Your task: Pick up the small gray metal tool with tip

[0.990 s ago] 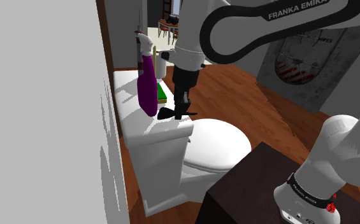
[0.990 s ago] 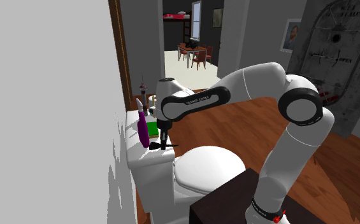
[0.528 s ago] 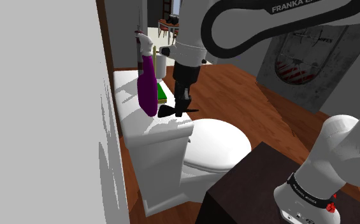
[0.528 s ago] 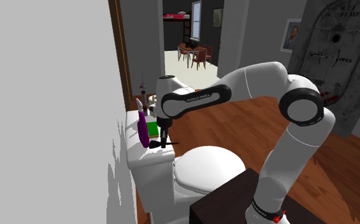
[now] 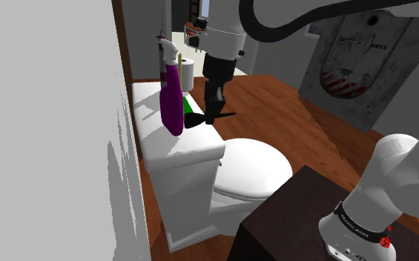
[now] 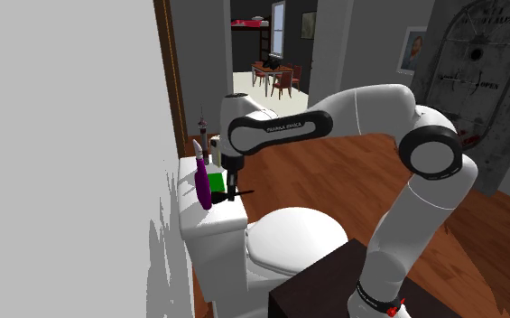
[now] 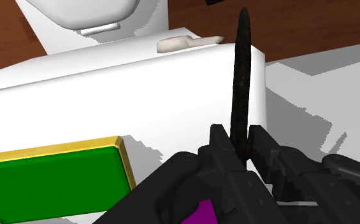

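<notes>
The fingers [image 7: 220,145] are closed on the tool [image 7: 241,83], one on each side of its lower part. The tool is a thin dark rod, almost black, and it narrows to a tip at the end far from the gripper [image 7: 239,145].

In the shoulder view the gripper [image 5: 213,119] points down from the white arm [image 5: 289,18], and the tool [image 5: 200,120] lies nearly level across it, over the lid of the white toilet tank [image 5: 178,152]. I cannot tell if the tool touches the lid. One end of the tool is just beside the purple spray bottle [image 5: 172,104], which stands upright on the tank near the wall [image 5: 52,133]. A flat green block [image 7: 51,181] with a yellow edge lies on the lid too, near the gripper.

In the second exterior view the gripper [image 6: 231,190] hangs over the tank [image 6: 212,226] beside the bottle [image 6: 204,188], with the tool [image 6: 238,192] short and dark across it.

In front of the tank is the closed white toilet lid [image 5: 252,167]. The floor [image 5: 289,111] is brown wood. The dark stand [image 5: 289,222] is at the shoulder view's lower right.
</notes>
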### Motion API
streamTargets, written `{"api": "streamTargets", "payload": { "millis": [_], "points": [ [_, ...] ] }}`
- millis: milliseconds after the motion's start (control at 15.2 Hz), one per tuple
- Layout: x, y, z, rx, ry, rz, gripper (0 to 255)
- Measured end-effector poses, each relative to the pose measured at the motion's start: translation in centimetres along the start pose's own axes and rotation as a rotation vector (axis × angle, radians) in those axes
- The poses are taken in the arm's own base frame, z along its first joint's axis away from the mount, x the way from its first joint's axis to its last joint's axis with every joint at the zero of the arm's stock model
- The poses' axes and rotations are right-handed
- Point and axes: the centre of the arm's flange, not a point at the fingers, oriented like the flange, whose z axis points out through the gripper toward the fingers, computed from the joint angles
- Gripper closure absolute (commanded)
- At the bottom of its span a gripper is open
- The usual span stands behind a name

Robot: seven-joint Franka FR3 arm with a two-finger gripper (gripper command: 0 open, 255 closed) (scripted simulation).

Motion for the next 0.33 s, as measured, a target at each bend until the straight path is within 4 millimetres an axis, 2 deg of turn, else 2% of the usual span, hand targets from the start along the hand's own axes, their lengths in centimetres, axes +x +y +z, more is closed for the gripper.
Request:
{"api": "streamTargets", "payload": {
  "millis": [330],
  "points": [
    [0.3, -0.1, -2.5, 0.000, 0.000, 0.000, 255]
  ]
}}
